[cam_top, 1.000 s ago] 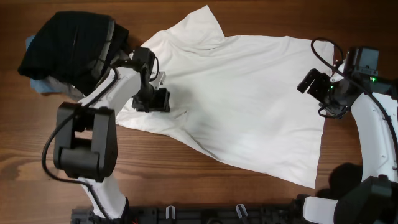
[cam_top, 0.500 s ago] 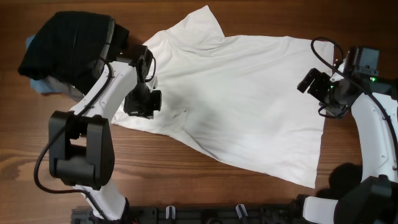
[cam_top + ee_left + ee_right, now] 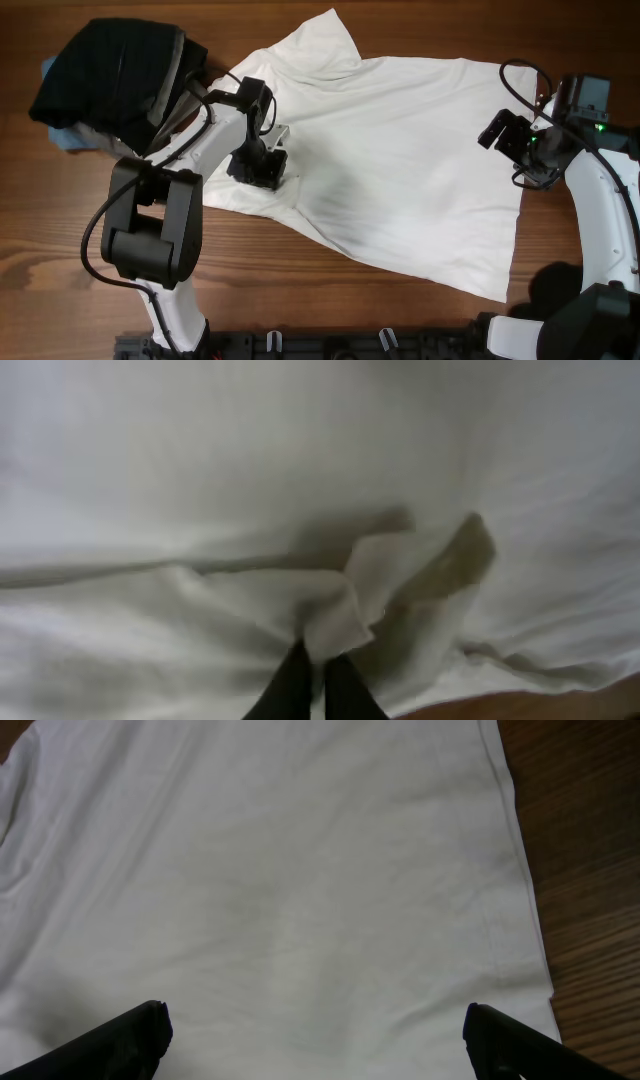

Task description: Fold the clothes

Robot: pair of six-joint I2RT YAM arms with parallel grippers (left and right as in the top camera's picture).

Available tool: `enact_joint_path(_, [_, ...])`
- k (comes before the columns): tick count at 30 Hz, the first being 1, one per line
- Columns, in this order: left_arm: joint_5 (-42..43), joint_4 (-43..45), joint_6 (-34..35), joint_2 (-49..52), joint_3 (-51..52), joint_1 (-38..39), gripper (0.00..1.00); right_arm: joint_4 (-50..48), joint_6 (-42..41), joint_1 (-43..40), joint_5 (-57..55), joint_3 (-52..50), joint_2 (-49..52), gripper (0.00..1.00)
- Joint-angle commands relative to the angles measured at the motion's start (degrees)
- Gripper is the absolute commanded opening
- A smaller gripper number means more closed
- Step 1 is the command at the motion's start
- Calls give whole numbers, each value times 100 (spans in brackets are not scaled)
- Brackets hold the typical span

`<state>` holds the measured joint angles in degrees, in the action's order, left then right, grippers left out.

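left hand [image 3: 316, 672] shifted right, pinching shirt [image 3: 400, 150]

Left end effector [image 3: 316, 682] pinched closed, wrist angled down; right end effector [image 3: 318, 1040] spread wide.

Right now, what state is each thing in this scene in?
T-shirt: spread out, unfolded, one fold pinched up.
Left tool: shut on the T-shirt.
Right tool: open, empty, above the T-shirt's edge.
Black garment: heaped, unfolded.
Blue piece: mostly under the black garment.
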<state>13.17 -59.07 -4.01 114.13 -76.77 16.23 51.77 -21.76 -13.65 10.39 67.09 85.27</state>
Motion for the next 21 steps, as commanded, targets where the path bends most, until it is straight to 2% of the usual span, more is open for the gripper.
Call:
enact_joint_path(1, [-256, -599, 376, -133, -192, 2, 4, 24, 76, -24, -52, -15, 13, 99])
enact_joint_path(8, [-236, -1762, 761, -691, -273, 168, 4, 7, 76, -24, -55, -15, 13, 98])
enact_joint_path(12, [-188, -2446, 1506, -686, -81, 452, 4, -2, 79, -24, -55, -15, 13, 99])
enact_joint_path(14, [-216, -2826, 1744, -686, -81, 599, 9, -44, 79, -24, -55, -15, 13, 99])
enact_joint_path(15, [-240, -2942, 1919, -686, -81, 638, 4, -74, 81, -24, -55, -15, 13, 99])
enact_joint_path(17, [-334, -3128, 2319, -688, -81, 638, 4, -92, 81, -24, -55, -15, 13, 99])
enact_joint_path(18, [-452, -3161, 2428, -688, -81, 625, 13, -92, 81, -24, -55, -15, 13, 99])
enact_joint_path(19, [-501, -3145, 2444, -688, -81, 610, 34, -98, 81, -24, -55, -15, 13, 99])
enact_joint_path(21, [-518, -2892, 2441, -688, -81, 557, 26, -103, 83, -24, -55, -15, 13, 99])
